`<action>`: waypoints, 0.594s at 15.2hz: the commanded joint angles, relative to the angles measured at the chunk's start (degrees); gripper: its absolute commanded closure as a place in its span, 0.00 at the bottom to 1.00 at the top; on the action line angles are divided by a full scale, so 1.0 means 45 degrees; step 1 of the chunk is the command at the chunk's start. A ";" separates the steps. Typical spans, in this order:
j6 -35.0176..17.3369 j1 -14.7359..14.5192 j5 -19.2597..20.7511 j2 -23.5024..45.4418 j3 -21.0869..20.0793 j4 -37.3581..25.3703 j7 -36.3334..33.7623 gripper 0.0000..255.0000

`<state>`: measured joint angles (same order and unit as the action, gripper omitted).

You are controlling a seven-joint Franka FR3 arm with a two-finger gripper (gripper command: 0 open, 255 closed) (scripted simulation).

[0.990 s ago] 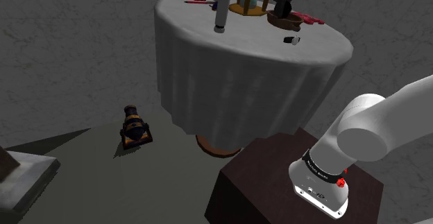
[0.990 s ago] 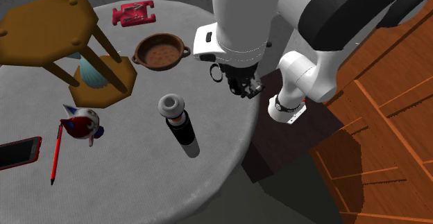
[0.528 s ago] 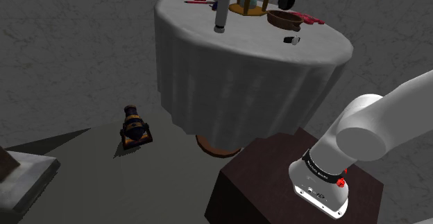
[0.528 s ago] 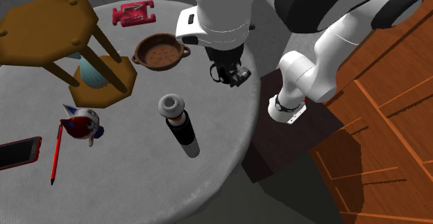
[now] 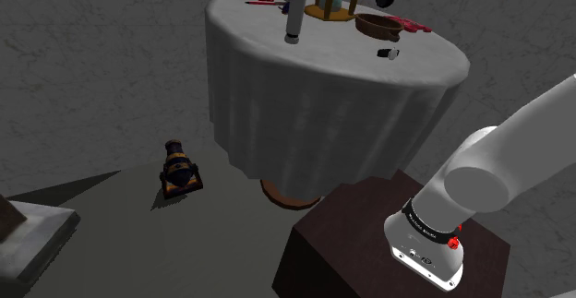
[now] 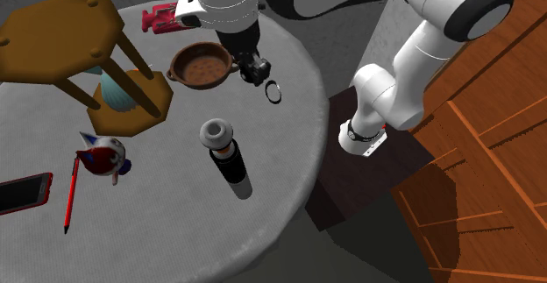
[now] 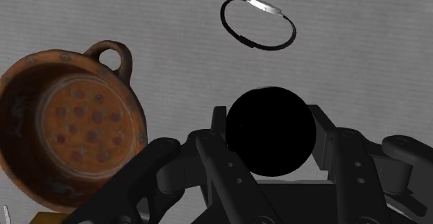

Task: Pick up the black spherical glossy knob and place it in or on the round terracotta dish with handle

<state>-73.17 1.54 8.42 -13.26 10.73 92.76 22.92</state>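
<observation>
The gripper (image 7: 268,145) is closed about the knob (image 7: 267,121), a black ball clasped between the two fingers and lifted off the table (image 6: 289,163). In the second exterior view the gripper (image 6: 254,67) is held over the cloth just beside the dish (image 6: 203,65), at the dish's handle side. The dish (image 7: 73,129) is seen upright, brown, with a spotted floor and a loop handle. A thin dark ring (image 7: 267,6) lies flat on the cloth just past the knob, apart from the dish. Farther out, a bottle (image 6: 225,157) stands upright, a wooden stool (image 6: 61,36) is set behind the dish, and a red pen (image 6: 70,201) and a phone (image 6: 22,194) lie near the table's edge. On the floor, well apart, a toy cannon (image 5: 179,169) is seen
</observation>
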 commanded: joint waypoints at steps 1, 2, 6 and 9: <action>-0.0025 0.0225 0.0055 0.0635 0.0442 -0.0690 0.0722 1.00; -0.0048 0.0344 0.0047 0.0968 0.0638 -0.1033 0.1047 1.00; -0.0051 0.0877 -0.0146 0.2471 0.1410 -0.2649 0.2367 1.00; 0.0092 0.1405 -0.0487 0.3815 0.1941 -0.4189 0.3378 1.00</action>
<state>-73.28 7.11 6.62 2.27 18.71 76.18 36.53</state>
